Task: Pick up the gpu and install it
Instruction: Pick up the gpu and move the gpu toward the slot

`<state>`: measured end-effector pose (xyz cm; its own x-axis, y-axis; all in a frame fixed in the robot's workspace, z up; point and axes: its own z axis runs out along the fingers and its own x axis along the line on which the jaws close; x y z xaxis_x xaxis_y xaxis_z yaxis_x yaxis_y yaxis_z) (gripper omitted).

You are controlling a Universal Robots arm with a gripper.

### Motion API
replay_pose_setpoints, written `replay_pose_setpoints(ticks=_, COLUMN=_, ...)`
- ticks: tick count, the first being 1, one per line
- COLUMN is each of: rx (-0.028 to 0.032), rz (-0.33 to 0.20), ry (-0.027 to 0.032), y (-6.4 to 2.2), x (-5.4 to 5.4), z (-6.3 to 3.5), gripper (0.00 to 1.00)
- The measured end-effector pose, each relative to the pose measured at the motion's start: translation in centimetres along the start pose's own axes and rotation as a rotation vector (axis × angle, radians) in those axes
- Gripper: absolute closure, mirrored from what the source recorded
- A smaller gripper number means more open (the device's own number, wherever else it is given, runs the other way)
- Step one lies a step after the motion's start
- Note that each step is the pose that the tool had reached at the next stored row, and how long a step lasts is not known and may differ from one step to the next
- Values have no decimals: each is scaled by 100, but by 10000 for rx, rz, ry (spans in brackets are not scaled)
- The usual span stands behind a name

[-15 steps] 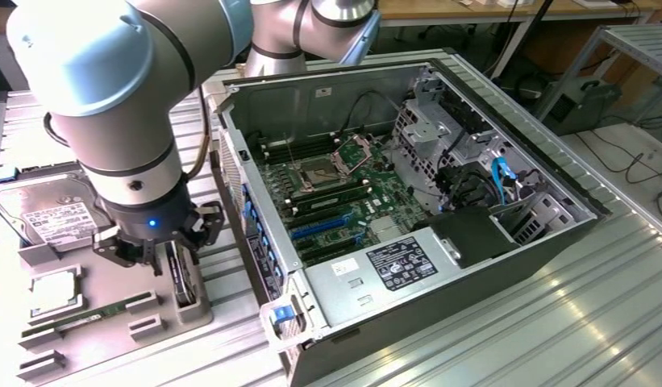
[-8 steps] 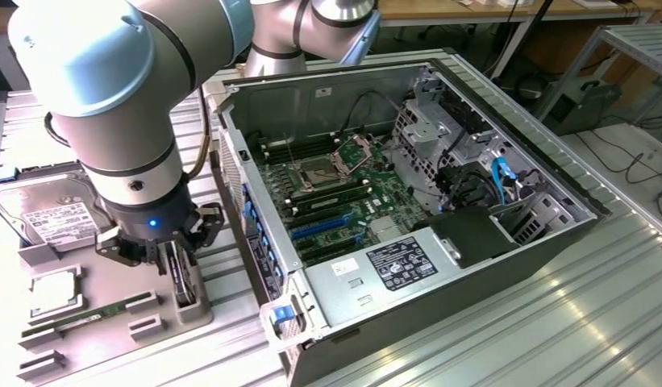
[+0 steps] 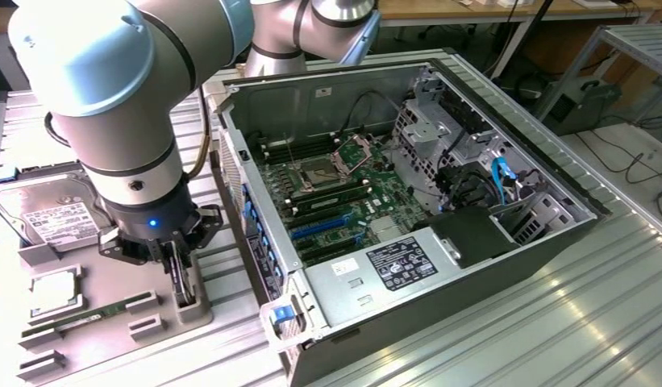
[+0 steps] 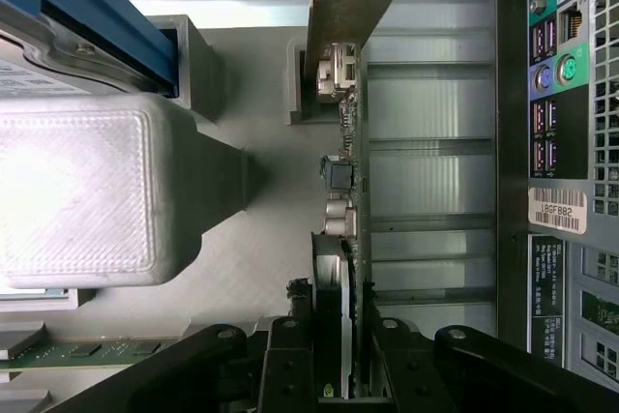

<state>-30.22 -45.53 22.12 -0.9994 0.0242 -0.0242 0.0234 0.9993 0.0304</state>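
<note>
One gpu (image 4: 338, 258) stands on edge in a tray (image 3: 115, 286) slot on the counter (image 3: 524, 322), beside the open case (image 3: 417, 266). End effector (image 4: 335, 350) straddles it; clenched on it

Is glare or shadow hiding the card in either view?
Wrist view: the card stands out against the lit gray tray, though the pale block beside it is washed out white. Exterior view: the card sits dark under the arm; glare streaks lie across the ribbed metal table.
</note>
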Motion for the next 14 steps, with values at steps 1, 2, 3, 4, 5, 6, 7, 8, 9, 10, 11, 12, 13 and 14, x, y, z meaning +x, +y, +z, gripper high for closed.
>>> replay_pose_setpoints(ticks=1, rx=0, rz=0, ry=0, y=0, x=0, z=0, gripper=72)
replay_pose_setpoints(ticks=2, rx=0, rz=0, ry=0, y=0, x=0, z=0, gripper=72)
replay_pose_setpoints(ticks=3, rx=0, rz=-1, ry=-1, y=0, x=0, z=0, gripper=72)
replay_pose_setpoints(ticks=4, rx=0, rz=-1, ry=-1, y=0, x=0, z=0, gripper=72)
replay_pose_setpoints(ticks=5, rx=0, rz=-1, ry=-1, y=0, x=0, z=0, gripper=72)
replay_pose_setpoints(ticks=6, rx=-1, rz=-1, ry=-1, y=0, x=0, z=0, gripper=72)
replay_pose_setpoints(ticks=7, rx=-4, rz=-1, ry=-1, y=0, x=0, z=0, gripper=72)
replay_pose_setpoints(ticks=8, rx=-13, rz=0, ry=-1, y=0, x=-1, z=0, gripper=72)
replay_pose_setpoints(ticks=9, rx=-22, rz=0, ry=-3, y=0, x=0, z=-3, gripper=72)
replay_pose_setpoints(ticks=10, rx=-25, rz=0, ry=-4, y=0, x=0, z=-8, gripper=72)
replay_pose_setpoints(ticks=11, rx=-23, rz=0, ry=-1, y=0, x=-1, z=-16, gripper=72)
replay_pose_setpoints(ticks=12, rx=-21, rz=0, ry=0, y=0, x=-1, z=-29, gripper=72)
replay_pose_setpoints(ticks=13, rx=-22, rz=0, ry=-1, y=1, x=-1, z=-40, gripper=72)
replay_pose_setpoints(ticks=14, rx=-22, rz=0, ry=0, y=1, x=-1, z=-60, gripper=72)
